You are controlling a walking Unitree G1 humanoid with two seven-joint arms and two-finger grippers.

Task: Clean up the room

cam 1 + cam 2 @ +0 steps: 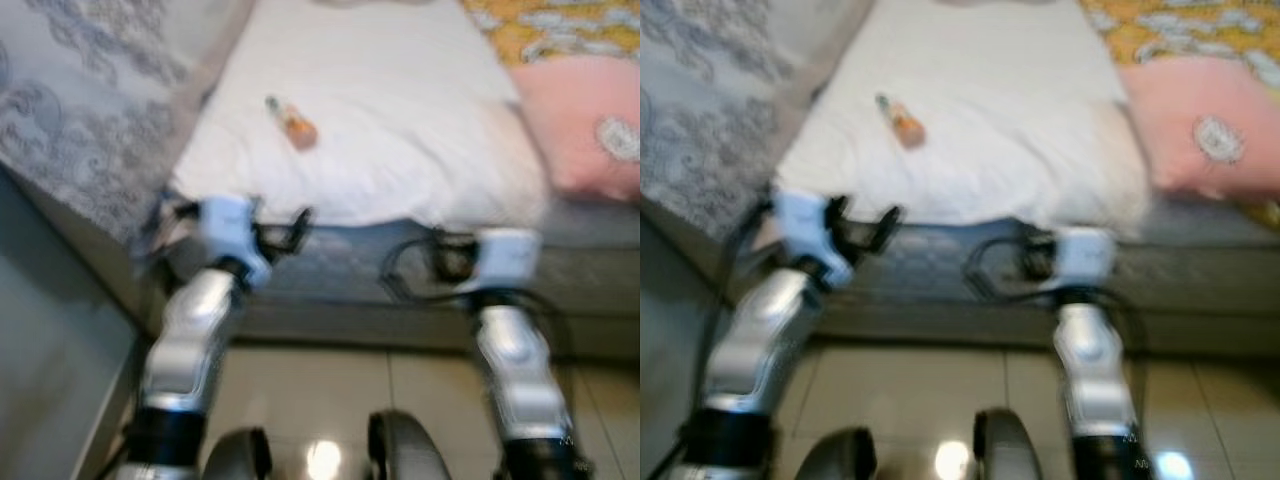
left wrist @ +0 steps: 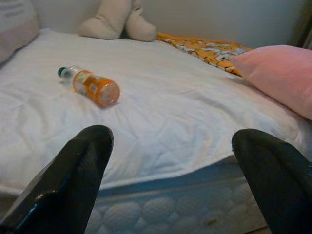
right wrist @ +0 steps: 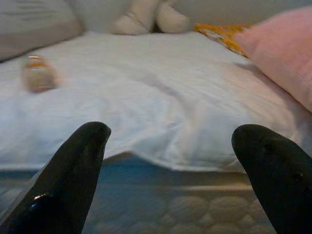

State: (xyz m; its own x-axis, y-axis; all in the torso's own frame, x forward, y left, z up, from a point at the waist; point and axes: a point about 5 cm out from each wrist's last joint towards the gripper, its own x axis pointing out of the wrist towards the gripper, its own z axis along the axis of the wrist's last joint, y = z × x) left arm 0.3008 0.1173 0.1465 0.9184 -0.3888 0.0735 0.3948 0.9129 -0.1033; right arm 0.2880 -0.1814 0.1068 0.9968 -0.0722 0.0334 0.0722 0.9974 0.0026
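One stray item is yours to clear: a small clear plastic bottle with an orange label and green cap (image 2: 89, 86) lying on its side on the white quilted bed cover (image 2: 185, 122), towards the bed's left side. You are at the approach step; both arms are raised short of the mattress edge. Your left gripper (image 2: 183, 180) and right gripper (image 3: 185, 178) are spread wide and empty. The bottle's long axis runs diagonally, cap pointing away towards the bed's far left, base towards you. Reach forward with the left arm next, fingers straddling its width.
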